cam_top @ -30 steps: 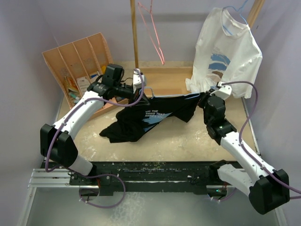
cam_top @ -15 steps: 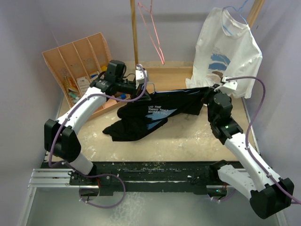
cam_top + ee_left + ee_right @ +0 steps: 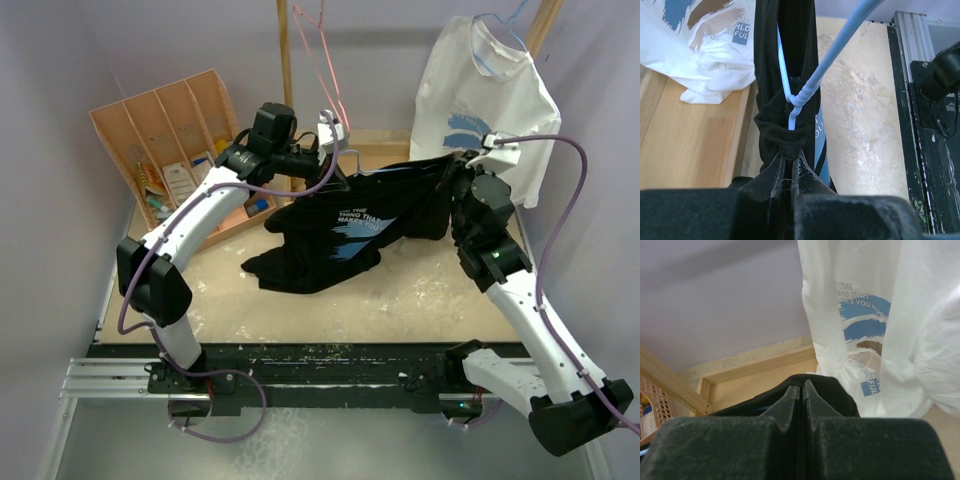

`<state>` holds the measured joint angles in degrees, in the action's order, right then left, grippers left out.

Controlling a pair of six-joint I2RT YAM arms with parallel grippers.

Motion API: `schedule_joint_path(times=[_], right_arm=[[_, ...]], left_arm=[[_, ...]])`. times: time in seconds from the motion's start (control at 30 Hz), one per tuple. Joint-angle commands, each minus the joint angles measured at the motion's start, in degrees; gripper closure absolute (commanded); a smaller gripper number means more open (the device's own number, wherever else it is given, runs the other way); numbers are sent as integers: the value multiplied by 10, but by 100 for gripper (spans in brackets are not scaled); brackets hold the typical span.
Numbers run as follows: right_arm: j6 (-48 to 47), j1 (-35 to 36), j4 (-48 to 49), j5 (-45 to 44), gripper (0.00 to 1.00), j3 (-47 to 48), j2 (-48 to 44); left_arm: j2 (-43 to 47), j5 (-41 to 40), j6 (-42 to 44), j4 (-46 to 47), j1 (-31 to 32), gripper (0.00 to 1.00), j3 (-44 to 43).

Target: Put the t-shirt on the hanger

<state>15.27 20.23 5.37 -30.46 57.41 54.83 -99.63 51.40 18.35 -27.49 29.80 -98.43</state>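
Black cloth t-shirt (image 3: 345,225), light-blue wire hanger (image 3: 798,96) inside, rises toward 1 o'clock | left gripper (image 3: 788,162), right gripper (image 3: 802,390) clamp it | hang-up seems near

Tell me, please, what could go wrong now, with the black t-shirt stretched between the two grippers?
1. The left gripper pinches only a small bunch of the t-shirt at the twisted neck of the hanger; the cloth or the wire might slip out.
2. The right gripper holds a thin fold close to the white t-shirt, which it might snag.
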Motion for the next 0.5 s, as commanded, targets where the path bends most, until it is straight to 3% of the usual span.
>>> schedule_joint_path(times=[0.0,0.47], right_arm=[[-14,26,11,-12,100,27,8],[1,103,28,-24,100,32,52]], left_arm=[[-12,-24,-42,32,10,100,-49],[-8,-23,-86,72,10,100,-50]])
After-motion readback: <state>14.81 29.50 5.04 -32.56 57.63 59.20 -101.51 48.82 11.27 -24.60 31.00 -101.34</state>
